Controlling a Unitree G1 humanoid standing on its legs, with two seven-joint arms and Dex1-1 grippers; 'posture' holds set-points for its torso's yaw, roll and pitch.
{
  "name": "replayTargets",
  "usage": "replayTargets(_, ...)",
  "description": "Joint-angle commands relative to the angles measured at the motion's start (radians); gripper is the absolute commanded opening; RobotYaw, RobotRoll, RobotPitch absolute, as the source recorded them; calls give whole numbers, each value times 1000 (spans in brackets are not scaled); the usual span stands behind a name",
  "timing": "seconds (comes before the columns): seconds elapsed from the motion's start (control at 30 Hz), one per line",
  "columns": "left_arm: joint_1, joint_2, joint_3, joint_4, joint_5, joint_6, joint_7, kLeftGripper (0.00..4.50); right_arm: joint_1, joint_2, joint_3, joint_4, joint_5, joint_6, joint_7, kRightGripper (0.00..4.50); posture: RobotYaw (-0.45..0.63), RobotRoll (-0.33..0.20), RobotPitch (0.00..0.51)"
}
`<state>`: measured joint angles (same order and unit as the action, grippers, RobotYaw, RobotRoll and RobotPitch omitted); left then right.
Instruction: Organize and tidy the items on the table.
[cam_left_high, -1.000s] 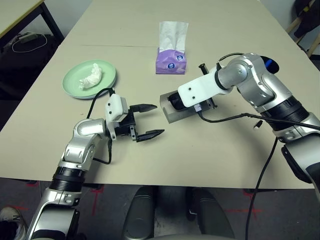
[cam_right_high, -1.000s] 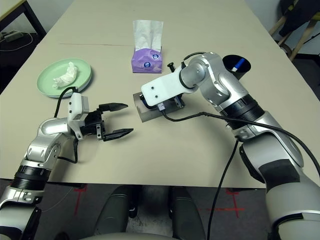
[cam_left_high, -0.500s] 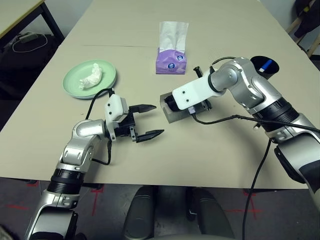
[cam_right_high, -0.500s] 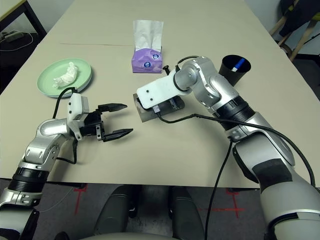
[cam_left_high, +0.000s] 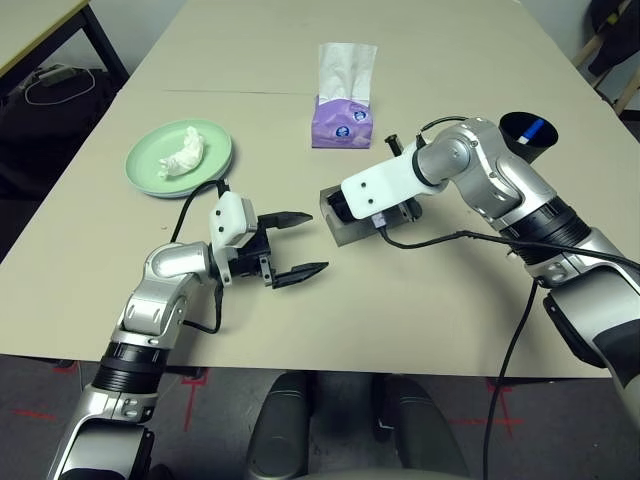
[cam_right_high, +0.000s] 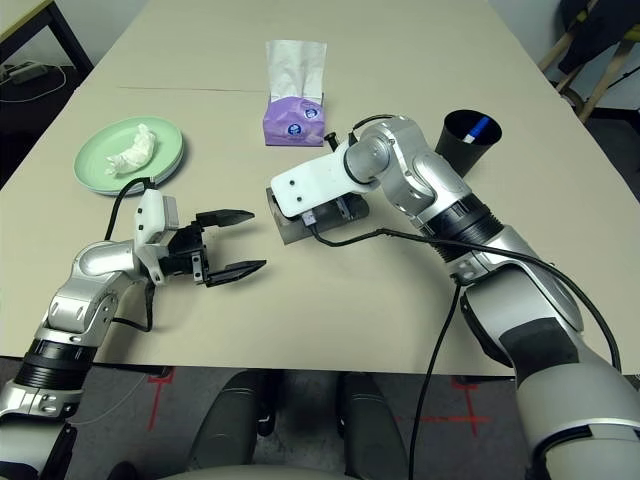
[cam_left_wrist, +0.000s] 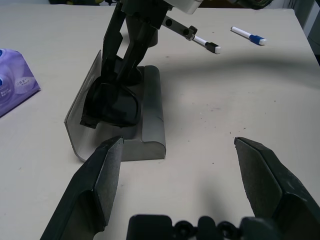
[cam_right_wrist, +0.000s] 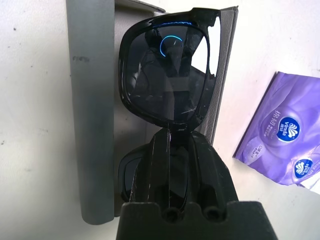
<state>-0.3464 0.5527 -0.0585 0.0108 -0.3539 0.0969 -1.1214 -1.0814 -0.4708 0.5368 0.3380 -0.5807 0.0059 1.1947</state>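
At the far left of the broad beige matte table (cam_left_high: 250, 90) sits a pale green round plate (cam_left_high: 150, 172), glossy and shallow, with a crumpled white tissue (cam_left_high: 182, 152) lying soft and creased in its middle. Nearer the front edge the left gripper (cam_left_high: 295, 243) hangs just above the tabletop with its two black fingers spread wide and nothing between them, pointing toward the open grey oblong glasses case (cam_left_wrist: 147, 112), which lies near it but clear of its tips. The case looks stiff and smooth, a rounded trough with a thin lid flap standing up behind. Further back, a purple soft-pack of tissues (cam_left_high: 342, 118) stands with a white sheet sticking up. In the case rest the black sunglasses (cam_right_wrist: 167, 75), shiny plastic with dark reflective lenses, and the right gripper (cam_right_wrist: 170, 150) has its fingers pressed together on the bridge between the lenses. The step, as I read it, is seating the glasses: I would lower them flat into the trough, keep the arms folded inside the lid line, and let go only once the frame sits level, since the slick plastic could skid or tip the light case. Beyond the case two white markers (cam_left_wrist: 247, 35) lie loose on the table, and at the far right a black cup (cam_left_high: 528, 135) holds another marker.
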Motion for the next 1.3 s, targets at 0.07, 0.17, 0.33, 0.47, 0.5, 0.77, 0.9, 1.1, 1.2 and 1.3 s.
replayTargets(0.07,11,7,-6,-28,0,4,1,4500,19,10,14,-1,-8,15,-13,366,192,0,171)
replayTargets(0.17,11,7,-6,-28,1,3,1,4500,28,9,15,-9,-13,20,-16,366,192,0,171)
replayTargets(0.33,9,7,-6,-30,1,6,3,4500,50,-9,22,-22,-29,9,-14,366,190,0,172)
replayTargets(0.47,8,8,-6,-29,0,6,1,4500,60,-17,23,-25,-36,0,-12,366,187,0,172)
replayTargets(0.5,8,8,-6,-28,0,6,1,4500,62,-18,23,-28,-36,-1,-10,366,187,0,172)
replayTargets(0.77,-4,6,-8,-18,2,6,-2,4500,67,-17,22,-41,-31,3,0,366,180,0,168)
replayTargets(0.9,-12,3,-9,-5,4,0,-5,4500,63,-14,19,-45,-31,11,-3,1418,169,0,161)
replayTargets(1.1,-31,0,-14,24,8,-10,-15,4500,52,-22,5,-63,-29,17,-11,3675,147,0,148)
replayTargets(1.2,-44,-2,-19,39,11,-15,-21,4500,47,-31,-7,-81,-24,22,-13,4473,142,0,146)
replayTargets(1.3,-59,-3,-22,61,14,-24,-30,4500,43,-48,-34,-123,-2,49,3,4473,122,0,137)
